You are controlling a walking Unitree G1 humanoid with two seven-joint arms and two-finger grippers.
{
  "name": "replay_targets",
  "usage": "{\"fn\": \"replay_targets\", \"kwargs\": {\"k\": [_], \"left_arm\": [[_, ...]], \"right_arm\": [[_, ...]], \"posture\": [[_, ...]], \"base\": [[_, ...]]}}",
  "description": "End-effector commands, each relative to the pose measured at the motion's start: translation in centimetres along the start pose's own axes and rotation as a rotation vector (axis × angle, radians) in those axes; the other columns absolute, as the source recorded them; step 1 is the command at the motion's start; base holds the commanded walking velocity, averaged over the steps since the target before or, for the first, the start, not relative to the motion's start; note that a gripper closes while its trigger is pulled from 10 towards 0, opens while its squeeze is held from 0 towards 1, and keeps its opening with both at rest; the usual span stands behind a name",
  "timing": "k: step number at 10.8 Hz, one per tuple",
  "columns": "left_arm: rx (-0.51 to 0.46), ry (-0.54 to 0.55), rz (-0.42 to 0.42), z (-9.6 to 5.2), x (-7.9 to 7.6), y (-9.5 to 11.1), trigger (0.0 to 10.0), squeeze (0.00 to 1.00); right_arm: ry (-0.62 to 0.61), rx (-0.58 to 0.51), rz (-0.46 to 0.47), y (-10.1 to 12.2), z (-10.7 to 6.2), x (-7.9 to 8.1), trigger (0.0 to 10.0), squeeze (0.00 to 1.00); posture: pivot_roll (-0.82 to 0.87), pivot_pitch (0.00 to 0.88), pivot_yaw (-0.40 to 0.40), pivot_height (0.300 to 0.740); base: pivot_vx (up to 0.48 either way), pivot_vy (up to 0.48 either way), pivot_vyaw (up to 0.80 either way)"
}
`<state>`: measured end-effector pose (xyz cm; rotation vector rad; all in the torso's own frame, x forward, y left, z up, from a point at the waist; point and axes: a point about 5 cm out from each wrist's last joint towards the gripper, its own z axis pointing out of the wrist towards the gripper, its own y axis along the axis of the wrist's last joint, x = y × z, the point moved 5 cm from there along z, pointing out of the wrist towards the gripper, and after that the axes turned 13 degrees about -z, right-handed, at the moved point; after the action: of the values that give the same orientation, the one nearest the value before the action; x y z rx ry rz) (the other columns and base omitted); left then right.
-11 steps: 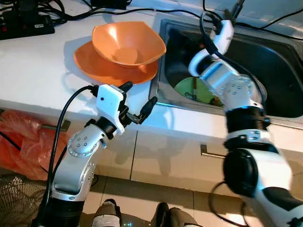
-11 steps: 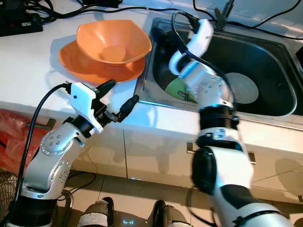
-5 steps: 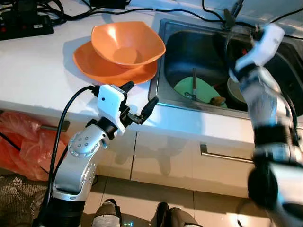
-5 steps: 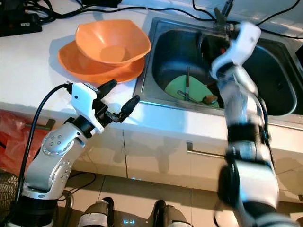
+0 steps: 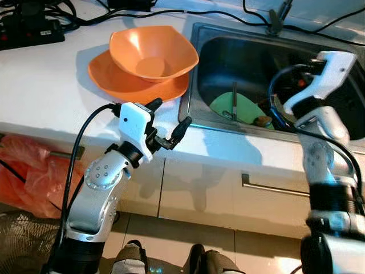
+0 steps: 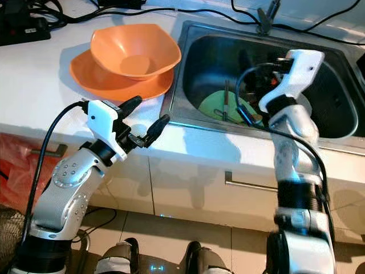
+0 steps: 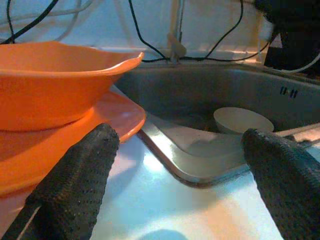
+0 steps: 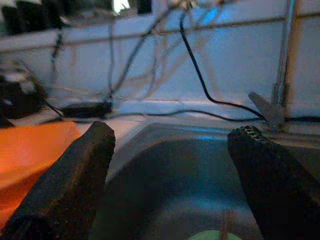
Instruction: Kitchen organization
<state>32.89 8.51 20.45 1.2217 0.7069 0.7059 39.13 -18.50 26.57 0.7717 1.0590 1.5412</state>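
Observation:
An orange bowl [image 5: 154, 51] sits in an orange plate [image 5: 131, 83] on the white counter [image 5: 45, 85], just left of the steel sink [image 5: 228, 57]. In the sink lie a green plate [image 5: 242, 108] with a dark utensil [image 5: 234, 98] across it, a small brown thing [image 5: 263, 121] and a white bowl [image 7: 243, 120]. My left gripper [image 5: 169, 116] hovers open over the counter's front edge, between the orange plate and the sink's corner, holding nothing. My right gripper [image 8: 172, 132] is open and empty above the sink's right half, its white wrist [image 5: 329, 67] raised over the basin.
A power strip [image 5: 28, 25] and black cables lie along the counter's back. The faucet base [image 5: 279, 17] stands behind the sink. Below the counter are white cupboard doors with a handle [image 5: 274, 185], and an orange plastic bag [image 5: 28, 171] at the lower left.
My right arm has swung from the sink's left side across to its right side, uncovering the green plate. The left arm has hardly moved.

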Motion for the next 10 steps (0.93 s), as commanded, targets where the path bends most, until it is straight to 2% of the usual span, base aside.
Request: {"fn": "replay_targets", "kwargs": {"k": [1,3,6,8,10], "left_arm": [[0.044,0.004,-0.014,0.1,-0.1,-1.3,10.0,0.0],[0.042,0.007,-0.023,0.2,-0.4,-1.7,10.0,0.0],[0.017,0.073,-0.012,0.0,0.5,-2.0,10.0,0.0],[-0.025,0.172,0.001,-0.7,1.5,-2.1,10.0,0.0],[-0.03,0.192,0.01,-0.9,1.7,-2.4,10.0,0.0]], "right_arm": [[-0.007,-0.023,0.017,0.3,-0.7,-0.2,10.0,0.0],[-0.019,-0.051,0.052,-0.1,-2.1,0.6,10.0,0.0],[-0.025,-0.014,-0.069,-2.2,-3.7,1.4,10.0,0.0],[-0.037,0.01,-0.153,-3.3,-4.9,1.1,10.0,0.0],[-0.065,0.029,-0.138,-4.2,-5.8,0.9,10.0,0.0]], "posture": [[0.16,0.207,-0.093,0.74],[0.15,0.204,-0.09,0.74],[0.15,0.194,-0.091,0.74],[0.15,0.192,-0.085,0.74],[0.15,0.196,-0.081,0.74]], "base": [[0.0,0.0,0.0],[0.0,0.0,0.0],[0.0,0.0,0.0],[0.0,0.0,0.0],[0.0,0.0,0.0]]}}
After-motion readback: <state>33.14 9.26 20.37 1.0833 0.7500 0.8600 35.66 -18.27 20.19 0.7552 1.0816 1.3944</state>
